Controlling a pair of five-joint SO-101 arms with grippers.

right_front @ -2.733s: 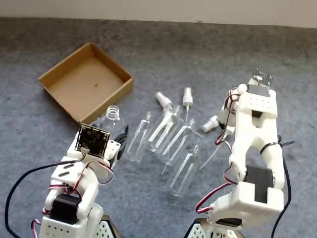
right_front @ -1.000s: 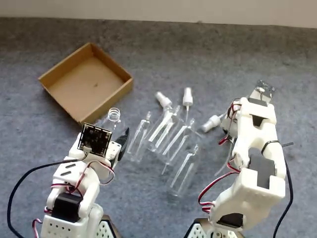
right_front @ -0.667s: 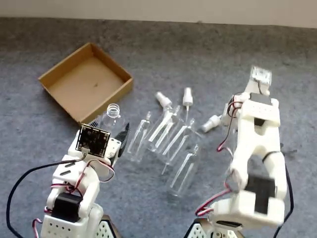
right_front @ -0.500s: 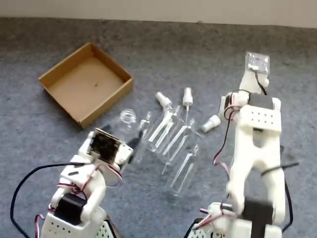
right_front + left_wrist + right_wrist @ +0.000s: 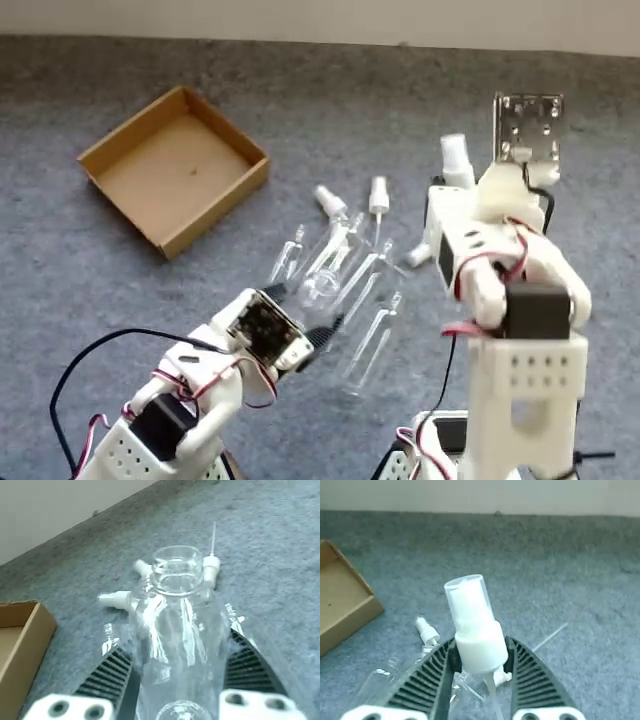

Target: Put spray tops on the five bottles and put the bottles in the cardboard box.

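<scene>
Left tool (image 5: pixel 177 645) clamped on clear bottle (image 5: pixel 175 600), open neck up, held above loose bottles (image 5: pixel 350 275) near cardboard box (image 5: pixel 170 170). Right tool (image 5: pixel 481 647) gripping spray top (image 5: pixel 472 620) by collar, dip tube hanging down, farther from box than bottle. Best to keep bottle steady and upright, bring tube tip over neck first, line up axes, lower straight, then seat collar and twist. Likely to jam if tube catches rim.
</scene>
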